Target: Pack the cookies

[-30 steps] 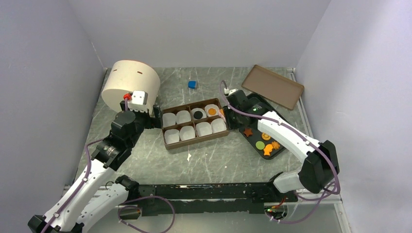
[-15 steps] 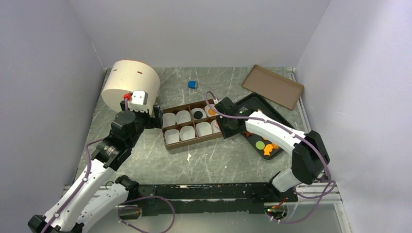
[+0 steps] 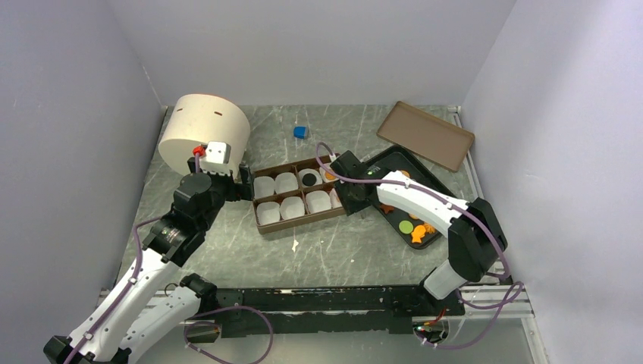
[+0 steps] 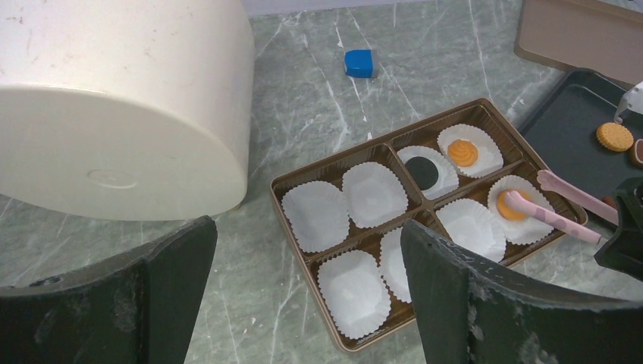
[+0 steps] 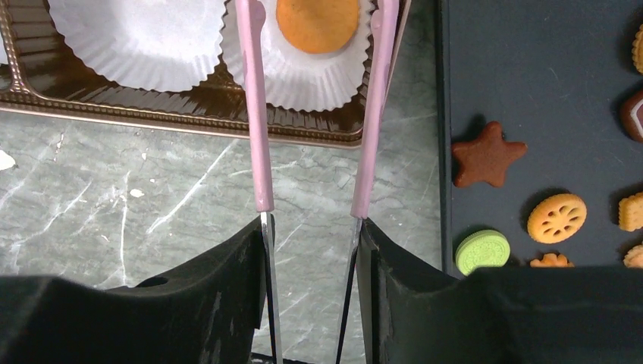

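The brown box (image 3: 303,221) holds several white paper cups. A black round cookie (image 4: 421,173) and an orange round cookie (image 4: 462,152) lie in the two far right cups. My right gripper (image 5: 312,227) is shut on pink-tipped tongs (image 5: 258,114). The tong tips stand slightly apart on either side of an orange round cookie (image 5: 317,19) lying in the near right cup. A brown star (image 5: 487,155), a green round (image 5: 482,251) and an orange round (image 5: 556,217) lie on the black tray (image 5: 531,76). My left gripper (image 4: 307,250) is open and empty at the box's left end.
A large white round container (image 3: 205,129) stands at the back left. A small blue cube (image 3: 301,132) lies behind the box. A brown lid (image 3: 426,135) leans at the back right. Walls close in on three sides.
My right arm has come down a little over the box's near right cup, where an orange cookie lies between the tong tips. The left arm has not moved.
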{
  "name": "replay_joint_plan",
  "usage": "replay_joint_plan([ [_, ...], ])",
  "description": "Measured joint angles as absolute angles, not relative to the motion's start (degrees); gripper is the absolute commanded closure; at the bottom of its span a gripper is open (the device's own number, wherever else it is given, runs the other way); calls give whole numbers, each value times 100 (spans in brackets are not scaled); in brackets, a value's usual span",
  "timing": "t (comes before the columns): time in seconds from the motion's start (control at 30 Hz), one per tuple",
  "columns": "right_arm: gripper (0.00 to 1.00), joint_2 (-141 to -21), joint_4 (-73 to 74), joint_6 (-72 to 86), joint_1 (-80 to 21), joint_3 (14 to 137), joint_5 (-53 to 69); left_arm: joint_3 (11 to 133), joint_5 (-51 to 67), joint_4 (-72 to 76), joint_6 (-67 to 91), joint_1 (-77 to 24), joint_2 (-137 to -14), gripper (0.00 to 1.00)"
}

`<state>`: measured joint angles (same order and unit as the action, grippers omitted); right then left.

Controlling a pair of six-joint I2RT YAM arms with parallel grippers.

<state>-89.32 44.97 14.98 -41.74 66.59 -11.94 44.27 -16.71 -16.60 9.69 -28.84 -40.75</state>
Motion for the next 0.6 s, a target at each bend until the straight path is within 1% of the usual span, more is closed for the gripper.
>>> replay_joint_plan([
  [0.17, 52, -9004, 4501, 1492, -4178, 6716, -1223, 4427, -1651, -1660, 969, -2884, -4075, 4],
  [0.37, 58, -9011, 4497, 1498, -4178, 6766, -1299, 4427, -1649, -1660, 969, -2884, -4075, 4],
  [0.6, 61, -8744, 4504, 1507, -4178, 6768, -1352, 4427, -1647, -1660, 967, -2884, -4075, 4],
])
